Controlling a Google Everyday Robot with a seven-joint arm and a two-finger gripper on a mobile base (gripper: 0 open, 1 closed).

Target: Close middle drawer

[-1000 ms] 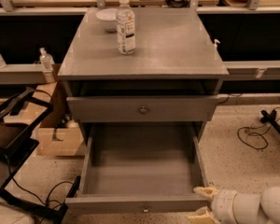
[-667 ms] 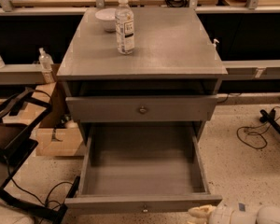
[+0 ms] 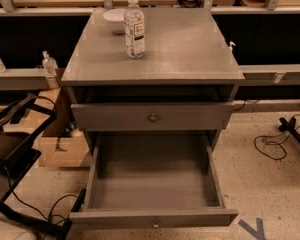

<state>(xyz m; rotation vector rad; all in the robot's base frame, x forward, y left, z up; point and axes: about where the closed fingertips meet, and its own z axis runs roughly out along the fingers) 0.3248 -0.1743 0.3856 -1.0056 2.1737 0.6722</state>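
Since the gripper sits outside the camera view, its fingers' spread cannot be told; the grey wooden middle drawer (image 3: 190,217), deep-boxed and flat-fronted, stands pulled far out.

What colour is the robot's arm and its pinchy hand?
Right now the gripper and arm are out of the picture. A second ago a rounded white arm with pale cream fingers peeked in at bottom right, beside the open middle drawer.
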